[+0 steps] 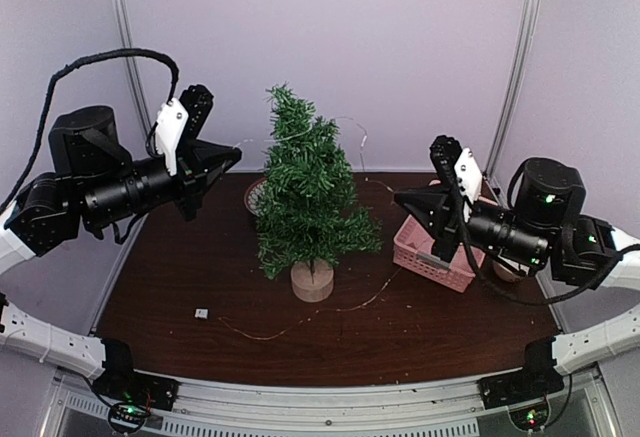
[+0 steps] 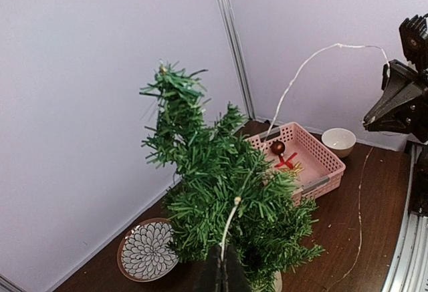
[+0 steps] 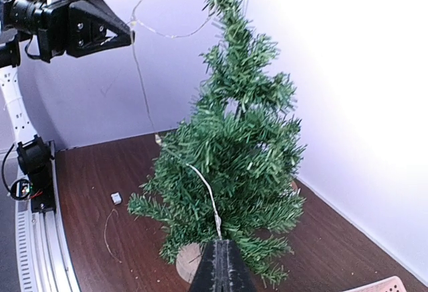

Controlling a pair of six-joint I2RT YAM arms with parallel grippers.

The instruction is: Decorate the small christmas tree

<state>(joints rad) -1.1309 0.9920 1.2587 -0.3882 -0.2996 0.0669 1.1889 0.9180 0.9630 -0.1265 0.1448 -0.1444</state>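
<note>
Pinching one thin wire [image 2: 338,45], left gripper [image 1: 238,152] and right gripper [image 1: 397,197] flank the small christmas tree [image 1: 310,187] — jaws closed.

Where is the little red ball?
In the left wrist view, the red ball lies inside the pink basket, on the right side of the table, between the small christmas tree and the white bowl.
</note>
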